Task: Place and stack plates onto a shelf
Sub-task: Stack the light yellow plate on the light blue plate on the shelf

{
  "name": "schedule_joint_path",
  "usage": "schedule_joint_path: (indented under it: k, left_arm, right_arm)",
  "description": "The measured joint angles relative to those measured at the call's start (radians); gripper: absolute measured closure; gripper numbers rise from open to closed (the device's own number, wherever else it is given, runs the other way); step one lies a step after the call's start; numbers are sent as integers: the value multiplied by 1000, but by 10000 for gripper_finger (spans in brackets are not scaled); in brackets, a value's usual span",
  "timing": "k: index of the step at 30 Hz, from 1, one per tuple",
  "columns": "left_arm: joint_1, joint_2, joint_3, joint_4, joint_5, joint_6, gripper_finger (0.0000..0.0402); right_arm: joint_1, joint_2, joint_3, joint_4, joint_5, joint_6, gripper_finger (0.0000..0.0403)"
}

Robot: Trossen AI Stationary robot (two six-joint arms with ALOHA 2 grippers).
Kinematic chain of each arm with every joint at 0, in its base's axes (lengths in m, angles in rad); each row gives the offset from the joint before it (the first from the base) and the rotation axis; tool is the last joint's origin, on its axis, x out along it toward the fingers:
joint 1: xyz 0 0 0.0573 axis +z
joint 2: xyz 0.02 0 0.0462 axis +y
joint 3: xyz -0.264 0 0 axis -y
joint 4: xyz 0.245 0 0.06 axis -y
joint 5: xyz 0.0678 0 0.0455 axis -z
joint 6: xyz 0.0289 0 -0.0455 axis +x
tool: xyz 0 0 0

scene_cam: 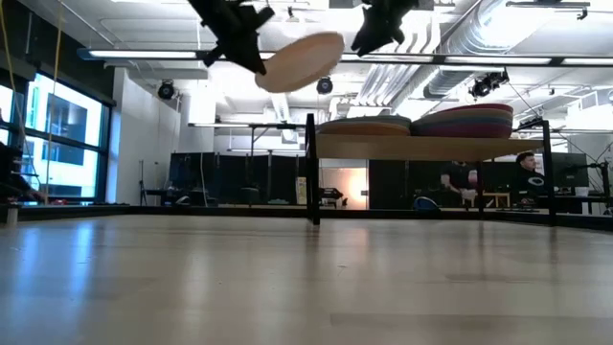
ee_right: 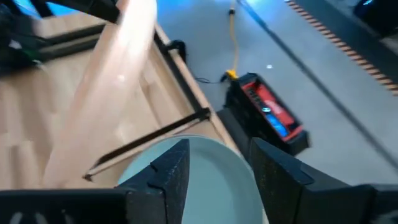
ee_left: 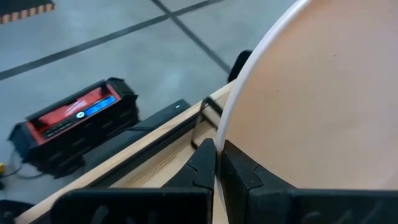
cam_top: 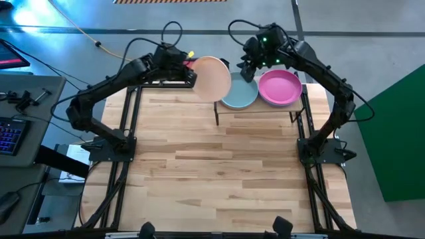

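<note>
Above shelf (cam_top: 255, 109) — left gripper's (cam_top: 191, 70) plate (cam_top: 211, 78)

tabletop (cam_top: 219, 172): light wood, smooth | shelf (scene_cam: 431, 147): pale wood, black metal legs | cream plate (cam_top: 211, 78): matte

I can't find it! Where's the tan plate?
The tan plate is up in the left claw, tilted, just left of the shelf.

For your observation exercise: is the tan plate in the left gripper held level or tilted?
Tilted. In the low view the tan plate slopes down toward the left gripper, shut on its rim.
</note>
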Motion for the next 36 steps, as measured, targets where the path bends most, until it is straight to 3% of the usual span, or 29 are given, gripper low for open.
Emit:
schedule_joint_path:
  k: [5,8,12,23,30,36]
  left_arm:
    - [-20,42,0,2,-87,0,401]
    - [-33,57,0,7,-134,18,402]
    - [-40,66,-1,39,-139,45,402]
    - [-40,66,-1,55,-137,100,402]
    - [-45,66,-1,56,-128,137,401]
    - [-54,66,-1,56,-127,177,401]
  right_arm:
    - [42,0,0,17,113,-21,266]
    - [71,-1,0,38,116,-50,272]
    - [110,-1,0,80,115,-89,274]
    - [193,5,1,91,204,-36,274]
    - [233,26,2,77,335,33,274]
    - [238,67,2,62,347,83,274]
